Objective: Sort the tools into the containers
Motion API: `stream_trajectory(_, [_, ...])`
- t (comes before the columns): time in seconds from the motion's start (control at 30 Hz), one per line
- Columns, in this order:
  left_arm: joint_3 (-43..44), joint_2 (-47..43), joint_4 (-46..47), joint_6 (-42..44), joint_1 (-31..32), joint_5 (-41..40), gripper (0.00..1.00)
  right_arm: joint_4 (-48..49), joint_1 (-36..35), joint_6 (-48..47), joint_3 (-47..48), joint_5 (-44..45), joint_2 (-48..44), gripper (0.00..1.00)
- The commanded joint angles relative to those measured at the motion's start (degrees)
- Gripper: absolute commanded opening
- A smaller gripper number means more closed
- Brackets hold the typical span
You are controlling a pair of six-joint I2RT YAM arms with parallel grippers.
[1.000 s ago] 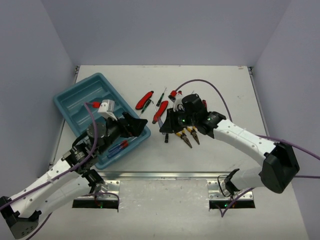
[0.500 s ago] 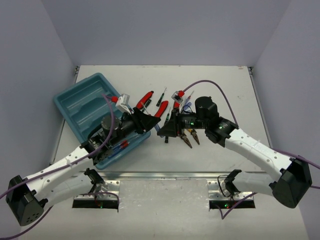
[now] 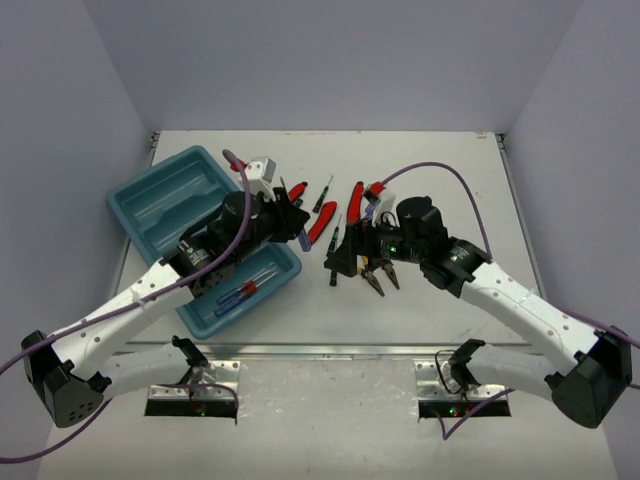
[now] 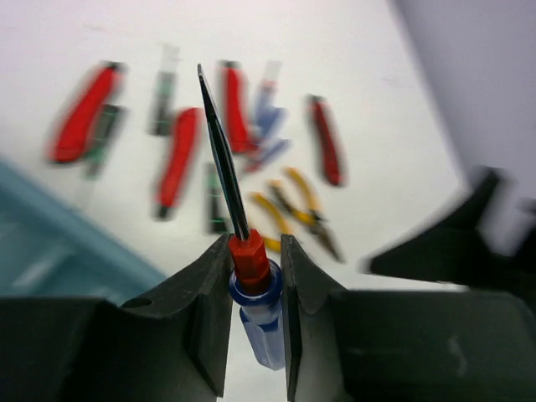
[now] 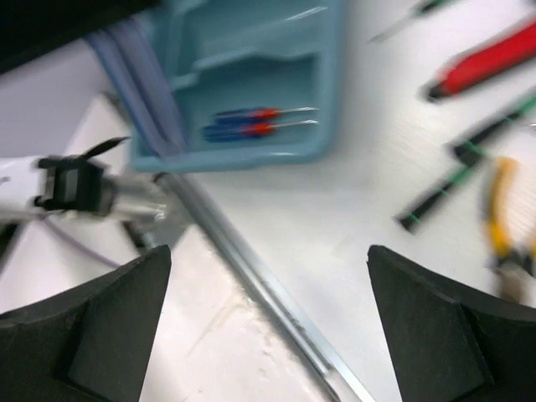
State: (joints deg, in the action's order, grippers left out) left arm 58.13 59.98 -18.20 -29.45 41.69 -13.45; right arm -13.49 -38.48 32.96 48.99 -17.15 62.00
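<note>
Whereas a second ago the left gripper (image 4: 255,251) hung wide over the teal tray (image 3: 150,205), it now sits centre-frame by the loose tools (image 3: 355,195), clamped on a blue-handled screwdriver (image 4: 223,159). Right gripper (image 5: 265,327), narrow before, now gapes wide, holding nothing. Tray, left of frame: two blue screwdrivers (image 3: 240,292) in its lowest compartment.

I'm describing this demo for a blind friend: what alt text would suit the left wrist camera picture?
The left gripper pinches a blue-handled screwdriver by its red collar, shaft pointing away. Beyond, blurred on the white table, lie red-handled cutters, yellow-handled pliers and a corner of the teal tray.
</note>
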Motion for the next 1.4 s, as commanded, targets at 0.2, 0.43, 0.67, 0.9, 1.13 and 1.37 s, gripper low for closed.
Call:
stream_trajectory(0.2, [-4.5,8.3,-20.3,25.7,-0.3,-24.0,0.00,-19.0,5.9,-7.5,-0.4,36.0,-13.2,0.99])
stream_trajectory(0.43, [-5.5,14.5,-19.0,31.6,0.1,-23.8,0.00,-19.0,6.3,-9.7,-0.7,34.1,-12.9,0.99])
stream_trajectory(0.67, [-3.7,16.0,-22.4,30.7,0.1,-19.0,0.44,-18.9,6.5,-10.0,-0.2,33.8,-10.6,0.99])
stream_trajectory(0.9, [-1.3,12.8,-24.9,29.3,0.2,-19.4,1.00,-18.2,7.0,-9.1,1.3,32.7,-5.9,0.99])
stream_trajectory(1.13, [2.3,3.9,-26.1,8.6,0.0,-35.2,1.00,-16.4,7.2,7.3,6.9,38.8,8.5,0.99])
stream_trajectory(1.37, [-3.7,-10.5,-20.7,6.2,0.0,-32.6,1.00,-17.8,7.2,27.6,16.9,44.6,26.2,0.68])
